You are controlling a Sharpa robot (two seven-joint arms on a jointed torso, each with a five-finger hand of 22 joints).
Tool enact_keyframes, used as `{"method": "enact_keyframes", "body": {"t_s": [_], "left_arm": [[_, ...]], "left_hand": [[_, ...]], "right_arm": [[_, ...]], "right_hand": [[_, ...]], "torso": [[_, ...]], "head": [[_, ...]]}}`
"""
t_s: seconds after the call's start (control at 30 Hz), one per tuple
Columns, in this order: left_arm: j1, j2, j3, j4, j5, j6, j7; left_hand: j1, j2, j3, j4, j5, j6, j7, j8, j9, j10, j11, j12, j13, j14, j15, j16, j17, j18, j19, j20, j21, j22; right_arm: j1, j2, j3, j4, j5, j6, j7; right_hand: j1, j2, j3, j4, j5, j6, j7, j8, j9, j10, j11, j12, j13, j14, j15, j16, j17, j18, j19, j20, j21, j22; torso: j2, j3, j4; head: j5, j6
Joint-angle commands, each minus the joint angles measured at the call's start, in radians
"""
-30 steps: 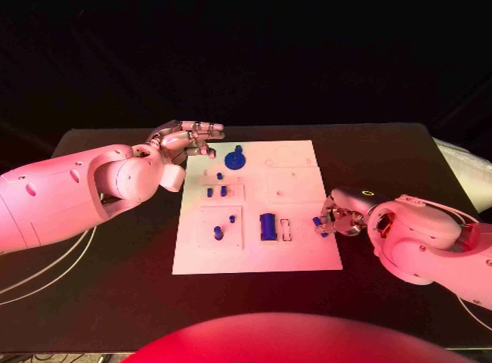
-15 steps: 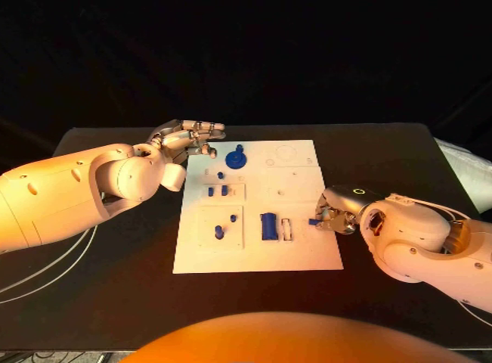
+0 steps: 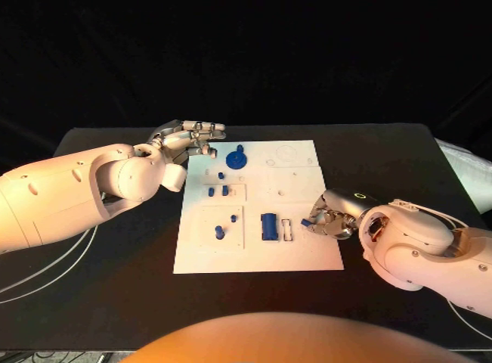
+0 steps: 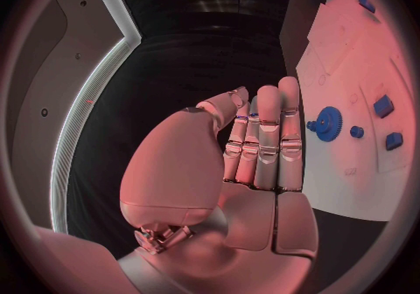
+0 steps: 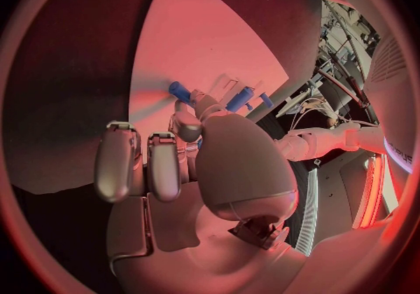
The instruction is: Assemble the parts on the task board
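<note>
Black tabletop (image 3: pixel 115 280) spreads wide, and dead centre lies the flat white rectangular task board (image 3: pixel 257 253). The left hand (image 3: pixel 187 138), silver, hovers just off the board's far-left corner, fingers straight and pressed together side by side (image 4: pixel 267 143), holding nothing. The right hand (image 3: pixel 331 220) sits at the board's right edge, pinching a small blue peg (image 3: pixel 309 222) at its fingertips. On the board: a round blue gear (image 3: pixel 236 159) up by the far edge, a blue rectangular block (image 3: pixel 268 226) nearer the middle.
</note>
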Motion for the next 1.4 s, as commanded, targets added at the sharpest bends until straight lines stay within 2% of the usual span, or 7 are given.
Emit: {"method": "enact_keyframes", "body": {"t_s": [0.03, 0.27, 0.4, 0.57, 0.93, 1.13, 1.4], "left_arm": [[0.0, 0.002, 0.001, 0.001, -0.004, 0.02, 0.009], [0.0, 0.004, 0.001, 0.001, -0.004, 0.025, 0.01], [0.0, 0.004, 0.001, 0.001, -0.006, 0.027, 0.01], [0.0, 0.005, 0.001, 0.002, -0.008, 0.029, 0.01], [0.0, 0.005, 0.001, 0.003, -0.008, 0.031, 0.009], [0.0, 0.004, 0.001, 0.003, -0.008, 0.03, 0.008], [0.0, 0.004, 0.001, 0.003, -0.008, 0.031, 0.007]], "left_hand": [[0.001, 0.009, -0.006, 0.0, 0.0, -0.004, 0.0, 0.005, -0.001, -0.004, -0.001, 0.003, -0.001, -0.008, 0.0, -0.005, -0.002, 0.011, -0.009, -0.001, -0.003, -0.001], [0.003, 0.009, -0.006, -0.002, 0.0, -0.004, 0.0, 0.006, -0.001, -0.005, -0.001, 0.005, -0.001, -0.008, 0.0, -0.005, -0.002, 0.011, -0.009, -0.001, -0.004, -0.001], [0.003, 0.009, -0.006, -0.002, 0.0, -0.004, 0.0, 0.006, -0.001, -0.005, -0.001, 0.005, -0.001, -0.008, 0.0, -0.005, -0.002, 0.011, -0.009, -0.001, -0.004, -0.001], [0.003, 0.009, -0.006, -0.002, 0.0, -0.004, 0.0, 0.006, -0.001, -0.005, -0.001, 0.005, -0.001, -0.008, 0.0, -0.005, -0.002, 0.011, -0.009, -0.001, -0.004, -0.001], [0.003, 0.009, -0.006, -0.002, 0.0, -0.004, 0.0, 0.006, -0.001, -0.005, -0.001, 0.005, -0.001, -0.008, 0.0, -0.005, -0.002, 0.011, -0.009, -0.001, -0.004, -0.001], [0.003, 0.009, -0.006, -0.002, 0.0, -0.004, 0.0, 0.006, -0.001, -0.005, -0.001, 0.005, -0.001, -0.008, 0.0, -0.005, -0.002, 0.011, -0.009, -0.001, -0.004, -0.001], [0.003, 0.009, -0.006, -0.002, 0.0, -0.004, 0.0, 0.006, -0.001, -0.005, -0.001, 0.005, -0.001, -0.008, 0.0, -0.005, -0.002, 0.011, -0.009, -0.001, -0.004, -0.001]], "right_arm": [[0.003, 0.0, 0.002, 0.011, 0.122, -0.103, 0.014], [0.005, 0.014, 0.003, 0.012, 0.208, -0.118, 0.021], [0.005, 0.029, 0.003, 0.004, 0.233, -0.106, 0.02], [0.004, 0.048, 0.003, -0.009, 0.255, -0.068, 0.01], [0.004, 0.078, 0.002, -0.029, 0.26, -0.032, -0.007], [0.003, 0.085, 0.002, -0.034, 0.259, 0.006, -0.008], [0.003, 0.092, 0.002, -0.04, 0.241, 0.009, -0.01]], "right_hand": [[-0.023, -0.008, 0.02, 0.007, 0.026, 0.024, -0.012, 0.003, 0.009, 0.013, 0.0, 0.005, 0.002, 0.065, -0.008, 0.006, 0.049, -0.016, 0.007, -0.001, 0.004, 0.005], [-0.057, -0.034, 0.045, 0.022, 0.067, 0.029, -0.012, 0.003, 0.012, 0.018, 0.0, 0.008, 0.007, 0.065, -0.009, 0.007, 0.051, -0.017, 0.009, -0.003, 0.007, 0.01], [-0.062, -0.037, 0.047, 0.025, 0.071, 0.029, -0.011, 0.003, 0.013, 0.018, 0.0, 0.008, 0.007, 0.065, -0.009, 0.007, 0.051, -0.017, 0.009, -0.003, 0.007, 0.011], [-0.087, -0.039, 0.051, 0.039, 0.08, 0.033, -0.012, 0.003, 0.015, 0.023, 0.0, 0.013, 0.013, 0.065, -0.009, 0.007, 0.051, -0.017, 0.01, -0.002, 0.007, 0.011], [-0.12, -0.043, 0.049, 0.058, 0.089, 0.047, -0.016, 0.008, 0.02, 0.033, -0.002, 0.025, 0.024, 0.065, -0.01, 0.008, 0.053, -0.017, 0.012, -0.003, 0.009, 0.015], [-0.138, -0.041, 0.047, 0.068, 0.087, 0.059, -0.02, 0.015, 0.025, 0.045, -0.006, 0.05, 0.044, 0.066, -0.013, 0.01, 0.057, -0.018, 0.014, -0.004, 0.011, 0.019], [-0.155, -0.043, 0.042, 0.076, 0.074, 0.064, -0.022, 0.018, 0.029, 0.05, -0.008, 0.058, 0.053, 0.066, -0.014, 0.01, 0.057, -0.018, 0.014, -0.006, 0.011, 0.02]], "torso": [[0.0, -0.0002, -0.0002], [0.0, 0.0002, -0.0021], [0.0, 0.0, -0.0014], [0.0, -0.0006, -0.0001], [0.0, 0.0001, -0.0014], [0.001, -0.0002, -0.0006], [0.0, 0.0003, -0.0024]], "head": [[0.001, 0.001], [0.002, -0.001], [0.002, -0.001], [0.002, -0.001], [0.008, -0.001], [0.008, -0.001], [0.01, -0.001]]}}
